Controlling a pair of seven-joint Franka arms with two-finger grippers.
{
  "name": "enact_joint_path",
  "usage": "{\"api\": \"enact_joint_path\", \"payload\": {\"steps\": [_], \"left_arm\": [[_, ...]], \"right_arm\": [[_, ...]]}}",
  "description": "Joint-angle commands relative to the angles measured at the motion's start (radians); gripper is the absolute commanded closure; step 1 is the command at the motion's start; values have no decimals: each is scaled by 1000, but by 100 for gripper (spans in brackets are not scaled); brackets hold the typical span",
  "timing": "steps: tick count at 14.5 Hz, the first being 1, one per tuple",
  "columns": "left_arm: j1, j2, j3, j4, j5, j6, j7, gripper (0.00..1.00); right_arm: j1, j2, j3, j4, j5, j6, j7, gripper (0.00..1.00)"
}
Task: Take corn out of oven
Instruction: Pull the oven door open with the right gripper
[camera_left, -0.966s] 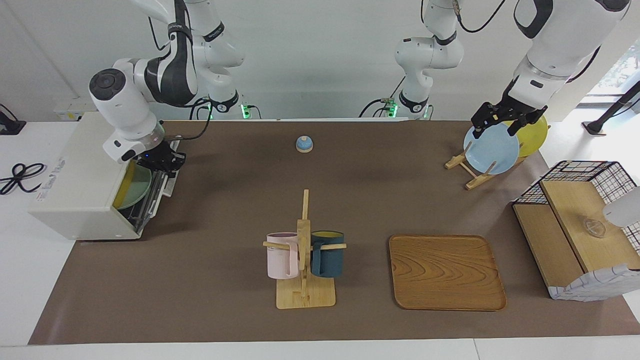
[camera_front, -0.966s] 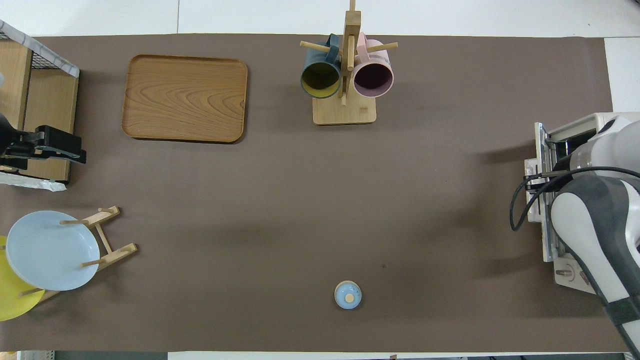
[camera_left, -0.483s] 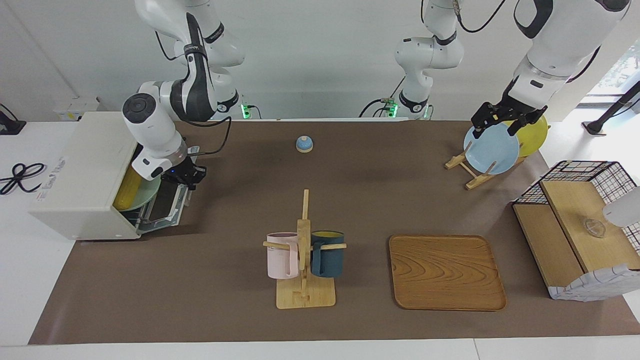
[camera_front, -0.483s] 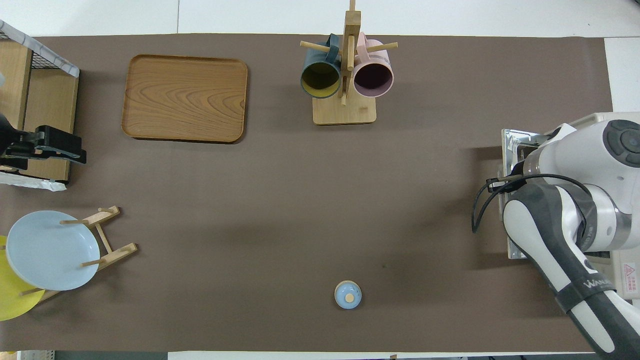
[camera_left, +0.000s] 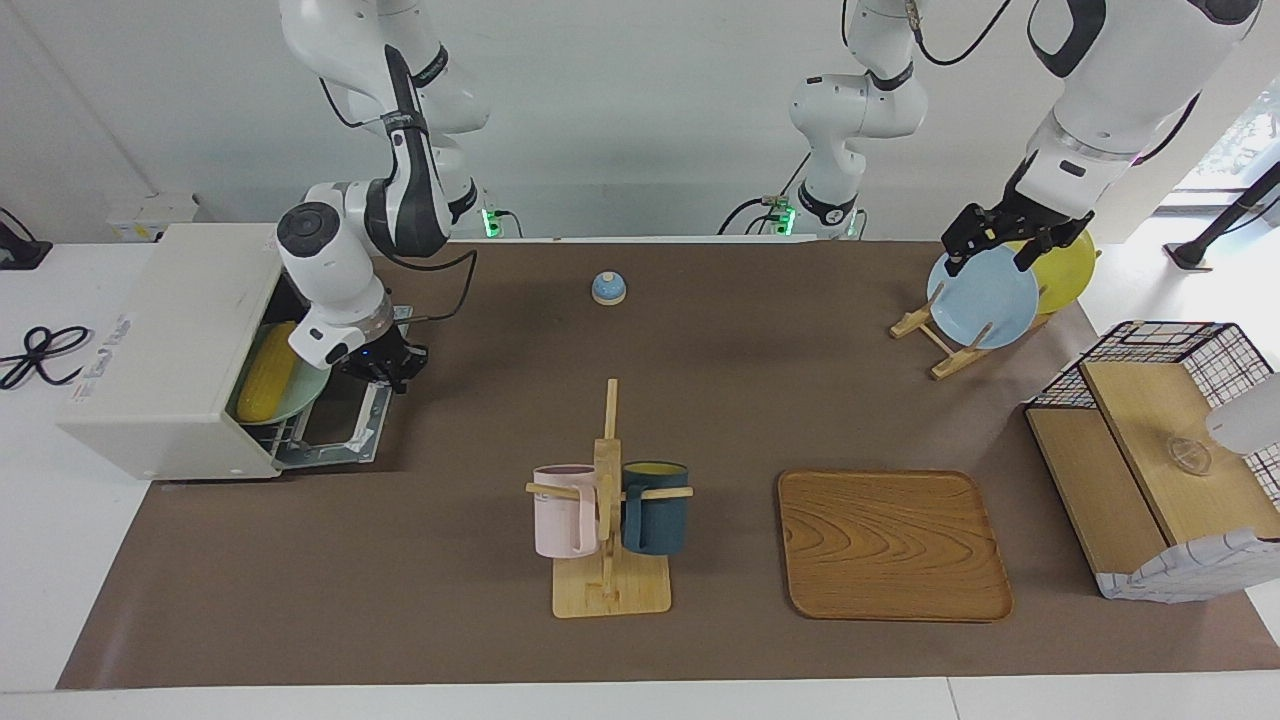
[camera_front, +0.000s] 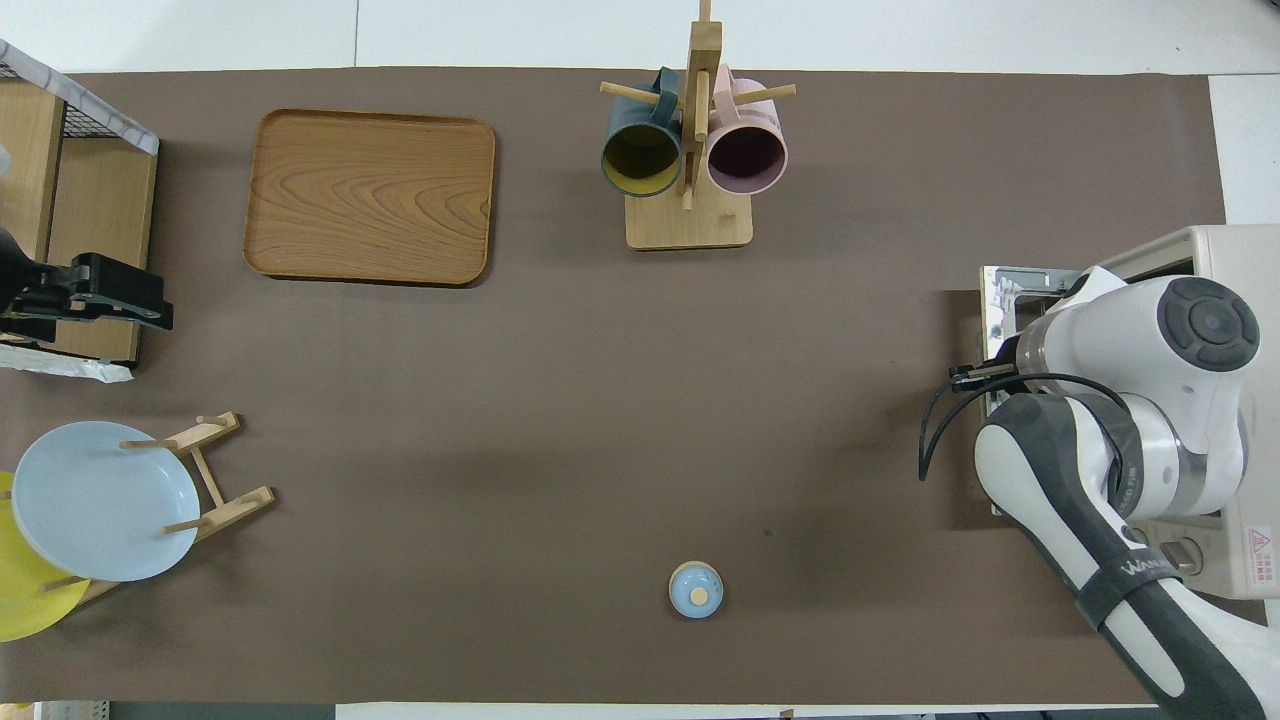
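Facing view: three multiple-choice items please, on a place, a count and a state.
1. Where lies the bright yellow corn cob?
A) on the wooden tray
B) on a green plate inside the off-white boxy oven
C) in the wire basket
2. How many mugs hang on the wooden mug stand?
A) one
B) two
C) four
3. The oven's glass door is:
A) shut
B) folded down open
C) missing
Key: B, seen in the opening; B, one pink, one dark blue; B, it lies flat.

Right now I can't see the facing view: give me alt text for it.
The oven door lies open with the corn on a green plate inside; the shut right gripper is at the door's handle edge. The open left gripper waits over the blue plate.
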Motion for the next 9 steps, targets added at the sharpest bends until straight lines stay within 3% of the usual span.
{"api": "enact_joint_path", "payload": {"steps": [1, 9], "left_arm": [[10, -7, -5, -9, 4, -6, 8, 0], [10, -5, -5, -9, 4, -3, 8, 0]], "right_arm": [[-29, 1, -23, -34, -33, 19, -7, 100], [-26, 33, -20, -45, -33, 58, 2, 100]]}}
